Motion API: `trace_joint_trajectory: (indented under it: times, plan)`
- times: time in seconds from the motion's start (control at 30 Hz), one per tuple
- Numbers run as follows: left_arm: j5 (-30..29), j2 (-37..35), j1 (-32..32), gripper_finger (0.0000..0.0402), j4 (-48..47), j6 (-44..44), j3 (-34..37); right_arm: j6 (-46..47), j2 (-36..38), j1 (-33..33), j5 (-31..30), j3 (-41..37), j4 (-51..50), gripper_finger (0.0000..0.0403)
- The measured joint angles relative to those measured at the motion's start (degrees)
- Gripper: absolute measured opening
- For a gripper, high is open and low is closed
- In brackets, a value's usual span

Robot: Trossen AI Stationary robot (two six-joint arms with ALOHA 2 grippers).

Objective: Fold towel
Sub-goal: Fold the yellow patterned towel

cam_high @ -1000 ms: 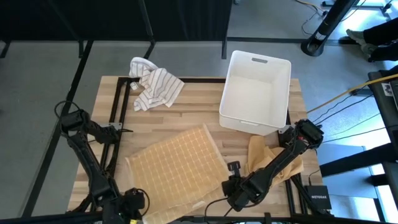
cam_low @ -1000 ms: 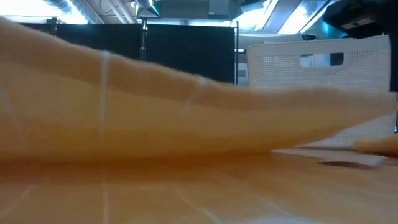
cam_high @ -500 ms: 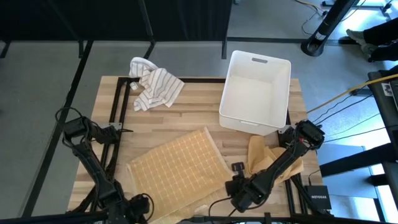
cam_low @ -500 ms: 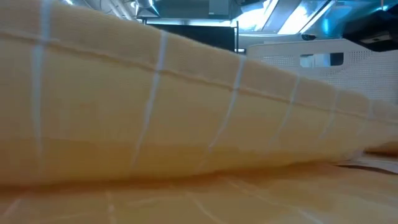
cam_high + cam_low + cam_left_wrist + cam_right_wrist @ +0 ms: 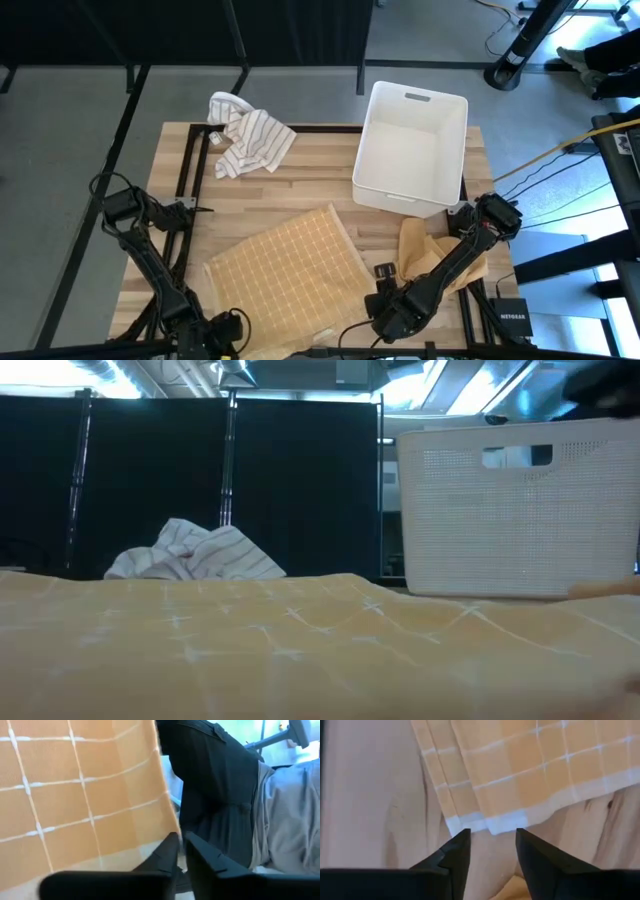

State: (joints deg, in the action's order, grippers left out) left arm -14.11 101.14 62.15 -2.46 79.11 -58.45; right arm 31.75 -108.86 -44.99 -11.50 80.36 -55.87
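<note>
The right gripper (image 5: 491, 842) stands wide apart and empty, the towel (image 5: 290, 275) corner lying just ahead of its fingertips. The left gripper (image 5: 181, 844) shows only a narrow gap, the towel's edge beside it (apparently let go). The towel lies flat, folded over at least once by its layered edge; more folds probably remain. A second ago both grippers held it lifted; now it has dropped.

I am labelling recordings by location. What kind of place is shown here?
Probably a robotics lab or workshop: a wooden table on bare grey floor, black partition screens behind it, cables across the floor.
</note>
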Motion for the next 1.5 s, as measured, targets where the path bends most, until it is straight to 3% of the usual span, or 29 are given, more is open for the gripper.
trace_joint_trajectory:
  times: [0.1, 0.17, 0.3, 0.33, 0.47, 0.53, 0.67, 0.73, 0.97, 1.23, 1.37, 1.5]
  plan:
    - [0.2, 0.0, -0.1, 0.0082, 0.0, 0.1, 0.0, -0.9, 0.0, 0.0, -3.5, 1.9, 0.9, 0.0169]
    - [2.4, 0.0, -0.1, 0.0108, -0.2, -0.2, 0.0, -2.9, 0.0, 0.4, -9.3, 1.9, 2.9, 0.017]
    - [7.6, -0.9, -0.3, 0.0135, -6.5, -0.2, 0.0, -11.2, 0.0, 3.0, -14.9, -0.6, 10.6, 0.0169]
    - [5.5, -1.7, -0.3, 0.0136, -10.0, -0.1, 0.0, -13.0, 0.0, 4.1, -14.5, -1.7, 13.2, 0.0169]
    - [-12.0, -3.7, -0.4, 0.0138, -25.5, 2.1, 0.0, -17.4, 0.0, 9.1, -11.3, -6.9, 22.8, 0.0169]
    - [-15.8, -3.6, -0.9, 0.0138, -34.3, 6.6, 0.0, -17.2, 0.0, 11.6, -7.5, -9.3, 25.0, 0.0169]
    - [-13.0, -1.9, -3.1, 0.0138, -51.7, 17.7, 0.0, -13.8, 0.0, 15.0, -1.2, -13.5, 25.9, 0.0169]
    - [-11.9, -1.1, -4.6, 0.0138, -56.9, 19.1, 0.0, -11.8, 0.0, 15.5, 0.3, -15.1, 26.5, 0.0169]
    - [-10.4, -0.3, -12.7, 0.0138, -59.6, 21.0, 5.1, -2.9, 0.4, 13.3, 3.5, -16.5, 26.3, 0.0169]
    - [-9.3, -1.0, -24.3, 0.0138, -59.6, 9.9, 13.1, 6.5, 0.3, 11.2, 2.3, -16.5, 25.6, 0.0169]
    - [-7.7, -3.4, -28.4, 0.0138, -61.1, 0.6, 9.9, 8.9, 0.2, 11.1, 2.9, -16.5, 22.6, 0.0169]
    - [-6.2, -7.8, -28.5, 0.0138, -61.4, -10.0, 5.1, 8.7, 0.8, 11.2, 4.7, -16.1, 20.9, 0.0169]
